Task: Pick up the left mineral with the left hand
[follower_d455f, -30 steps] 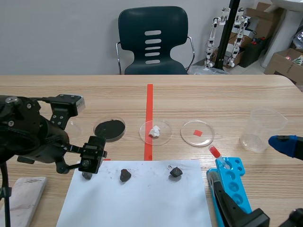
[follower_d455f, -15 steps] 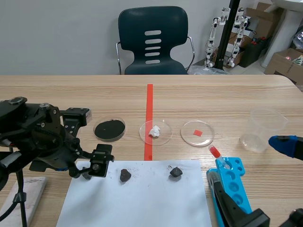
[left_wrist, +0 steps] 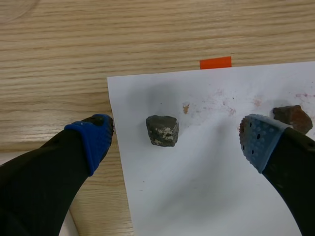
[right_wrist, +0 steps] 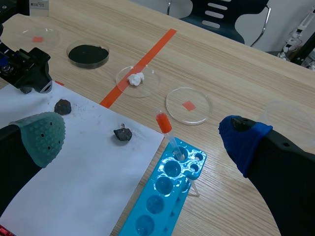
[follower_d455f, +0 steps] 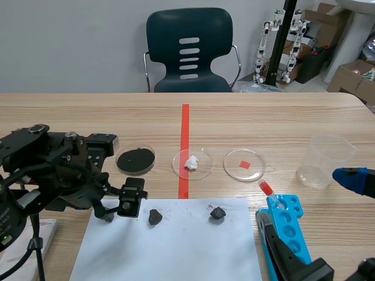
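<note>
Over on the left, the black left arm (follower_d455f: 53, 175) comes in low over the light wooden worktop (follower_d455f: 281, 123). Its left claw (left_wrist: 177, 137) is spread wide, blue dotted pads (left_wrist: 96, 137) well apart. Between them lies the left mineral (left_wrist: 162, 131), a small dark grey, rough-faced stone. Neither pad touches it, and it sits nearer the left finger than the right.

The stone rests on the smudged white sheet of paper (follower_d455f: 176, 252), just inside the sheet's nine o'clock edge. The left finger hangs over bare wood beside that edge, the right finger over the paper. Just past the right finger, at the stone's three o'clock, sits a second dark brownish stone (left_wrist: 293, 118). Further along the same line is a third dark stone (follower_d455f: 217, 213).

At the sheet's twelve o'clock runs a row of round clear dishes:
- a dish filled with black powder (follower_d455f: 135, 159)
- a dish with a white lump (follower_d455f: 192, 163)
- a dish with a small red square (follower_d455f: 244, 164)

At the row's three o'clock stands a clear plastic beaker (follower_d455f: 325, 159). A bright blue test-tube rack (follower_d455f: 285, 225) lies at the sheet's three o'clock edge, with a red-tipped glass tube (follower_d455f: 265, 188) leaning in it.

On the right, the right claw (right_wrist: 141, 139) is spread wide too, one grey-green pad and one blue pad far apart.
</note>
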You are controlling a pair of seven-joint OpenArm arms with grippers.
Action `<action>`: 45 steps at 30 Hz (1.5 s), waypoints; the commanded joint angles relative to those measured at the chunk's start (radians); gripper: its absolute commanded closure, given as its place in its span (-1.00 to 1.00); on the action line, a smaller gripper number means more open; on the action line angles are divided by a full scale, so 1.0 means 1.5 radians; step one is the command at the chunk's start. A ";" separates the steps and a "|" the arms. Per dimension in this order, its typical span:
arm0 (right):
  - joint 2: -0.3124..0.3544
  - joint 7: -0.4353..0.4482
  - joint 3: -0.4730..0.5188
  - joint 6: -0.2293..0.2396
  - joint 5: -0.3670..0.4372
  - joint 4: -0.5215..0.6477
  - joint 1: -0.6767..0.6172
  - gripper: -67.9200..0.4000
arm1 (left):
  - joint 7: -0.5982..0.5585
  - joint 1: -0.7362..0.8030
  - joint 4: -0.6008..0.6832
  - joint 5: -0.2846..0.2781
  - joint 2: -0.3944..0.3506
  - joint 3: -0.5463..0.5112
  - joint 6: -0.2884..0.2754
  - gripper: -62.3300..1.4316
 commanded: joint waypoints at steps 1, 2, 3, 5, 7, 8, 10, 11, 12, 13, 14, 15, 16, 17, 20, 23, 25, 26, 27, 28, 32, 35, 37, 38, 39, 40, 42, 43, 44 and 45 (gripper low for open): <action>0.005 0.010 0.001 0.000 0.004 0.004 0.006 -1.00 | -0.002 -0.005 -0.005 0.002 0.002 -0.002 0.004 -0.72; 0.005 0.010 0.001 0.000 0.004 0.004 0.006 -1.00 | -0.002 -0.005 -0.010 0.005 0.003 -0.002 0.004 -0.72; 0.005 0.010 0.001 0.000 0.004 0.004 0.006 -1.00 | -0.002 -0.005 -0.015 0.007 0.003 -0.002 0.004 -0.72; 0.005 0.010 0.001 0.000 0.004 0.004 0.006 -1.00 | -0.002 -0.005 -0.024 0.010 0.003 -0.002 0.004 -0.72; 0.005 0.010 0.001 0.000 0.004 0.004 0.006 -1.00 | -0.010 -0.005 -0.033 0.010 0.003 -0.002 0.004 -0.72; 0.005 0.010 0.001 0.000 0.004 0.004 0.006 -1.00 | -0.014 -0.005 -0.036 0.010 0.003 -0.002 0.004 -0.72; 0.005 0.010 0.001 0.000 0.004 0.004 0.006 -1.00 | -0.017 -0.005 -0.039 0.009 0.003 -0.002 0.004 -0.72; 0.005 0.010 0.001 0.000 0.004 0.004 0.006 -1.00 | -0.017 -0.005 -0.039 0.009 0.003 -0.002 0.004 -0.72; 0.005 0.010 0.001 0.000 0.004 0.004 0.006 -1.00 | -0.017 -0.005 -0.039 0.009 0.003 -0.002 0.004 -0.72; 0.005 0.010 0.001 0.000 0.004 0.004 0.006 -1.00 | -0.017 -0.005 -0.039 0.009 0.003 -0.002 0.004 -0.72; 0.005 0.010 0.001 0.000 0.004 0.004 0.006 -1.00 | -0.017 -0.005 -0.039 0.009 0.003 -0.002 0.004 -0.72; 0.005 0.010 0.001 0.000 0.004 0.004 0.006 -1.00 | -0.017 -0.005 -0.039 0.009 0.003 -0.002 0.004 -0.72; 0.005 0.010 0.001 0.000 0.004 0.004 0.006 -1.00 | -0.017 -0.005 -0.039 0.009 0.003 -0.002 0.004 -0.72; 0.005 0.010 0.001 0.000 0.004 0.004 0.006 -1.00 | -0.017 -0.005 -0.039 0.009 0.003 -0.002 0.004 -0.72; 0.005 0.010 0.001 0.000 0.004 0.004 0.006 -1.00 | -0.017 -0.005 -0.039 0.009 0.003 -0.002 0.004 -0.47; 0.005 0.010 0.001 0.000 0.004 0.004 0.006 -1.00 | -0.016 -0.005 -0.039 0.009 0.003 -0.002 0.004 -0.21; 0.005 0.010 0.001 0.000 0.004 0.004 0.006 -1.00 | -0.015 -0.005 -0.039 0.009 0.003 -0.002 0.004 -0.11; 0.005 0.010 0.001 0.000 0.004 0.004 0.006 -1.00 | -0.014 -0.005 -0.039 0.009 0.003 -0.002 0.004 -0.06; 0.005 0.010 0.001 0.000 0.004 0.004 0.006 -1.00 | -0.013 -0.005 -0.039 0.009 0.003 -0.002 0.004 -0.02; 0.005 0.010 0.001 0.000 0.004 0.004 0.006 -1.00 | -0.013 -0.005 -0.039 0.009 0.003 -0.002 0.004 0.02; 0.005 0.010 0.001 0.000 0.004 0.004 0.006 -1.00 | -0.013 -0.005 -0.039 0.009 0.003 -0.002 0.004 0.23; 0.005 0.010 0.001 0.000 0.004 0.004 0.006 -1.00 | -0.013 -0.005 -0.039 0.009 0.003 -0.002 0.004 0.41; 0.005 0.010 0.001 0.000 0.004 0.004 0.006 -1.00 | -0.013 -0.005 -0.039 0.009 0.003 -0.002 0.004 0.52; 0.005 0.010 0.001 0.000 0.004 0.004 0.006 -1.00 | -0.013 -0.005 -0.039 0.009 0.003 -0.002 0.004 0.58; 0.005 0.010 0.001 0.000 0.004 0.004 0.006 -1.00 | -0.013 -0.005 -0.039 0.009 0.003 -0.002 0.004 0.64; 0.005 0.010 0.001 0.000 0.004 0.004 0.006 -1.00 | -0.013 -0.005 -0.039 0.009 0.003 -0.002 0.004 0.68; 0.005 0.010 0.001 0.000 0.004 0.004 0.006 -1.00 | -0.014 -0.005 -0.039 0.009 0.003 -0.002 0.004 0.74; 0.005 0.010 0.001 0.000 0.004 0.004 0.006 -1.00 | -0.014 -0.005 -0.039 0.009 0.003 -0.002 0.004 0.75; 0.005 0.010 0.001 0.000 0.004 0.004 0.006 -1.00 | -0.014 -0.005 -0.039 0.009 0.003 -0.002 0.004 0.75; 0.005 0.010 0.001 0.000 0.004 0.004 0.006 -1.00 | -0.014 -0.005 -0.039 0.009 0.003 -0.002 0.004 0.75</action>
